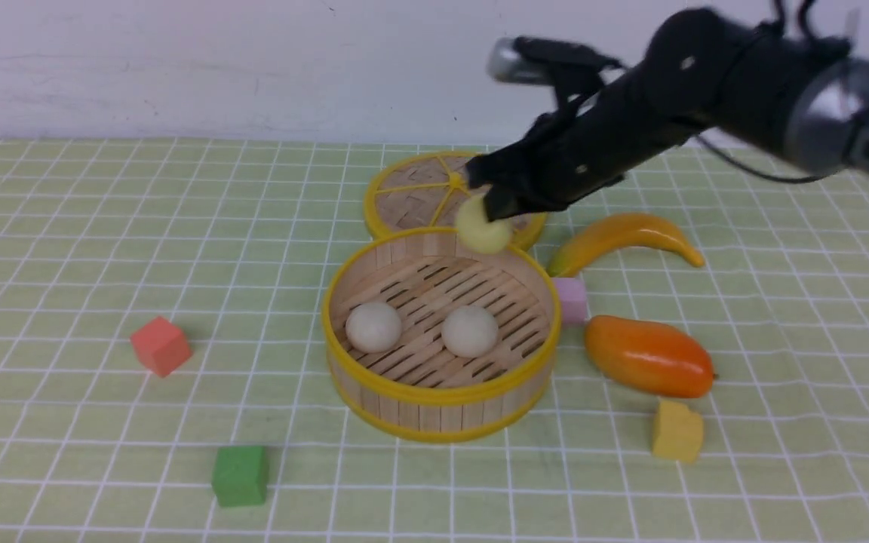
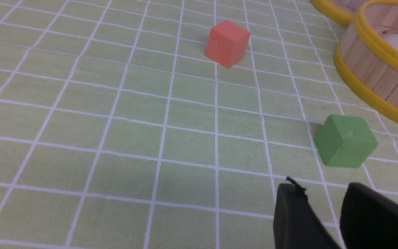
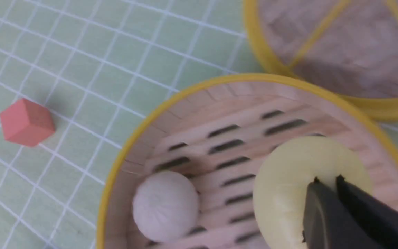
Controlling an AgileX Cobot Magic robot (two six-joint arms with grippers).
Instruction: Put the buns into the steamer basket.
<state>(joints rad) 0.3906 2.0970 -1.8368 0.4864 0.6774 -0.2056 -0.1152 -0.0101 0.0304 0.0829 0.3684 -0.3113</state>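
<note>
Over basket rear: my right gripper (image 1: 496, 213) pinches yellow bun (image 1: 483, 228), held above steamer basket (image 1: 434, 392) for dropping.
Left gripper (image 2: 323, 204): part open, empty.

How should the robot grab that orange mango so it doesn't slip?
Probably around the mango's thick middle, coming straight down from above. It lies flat on the tablecloth, long and rounded, with tapering ends where fingers would likely slide off. One finger goes on the far side, one on the near side, across its narrow width.
</note>
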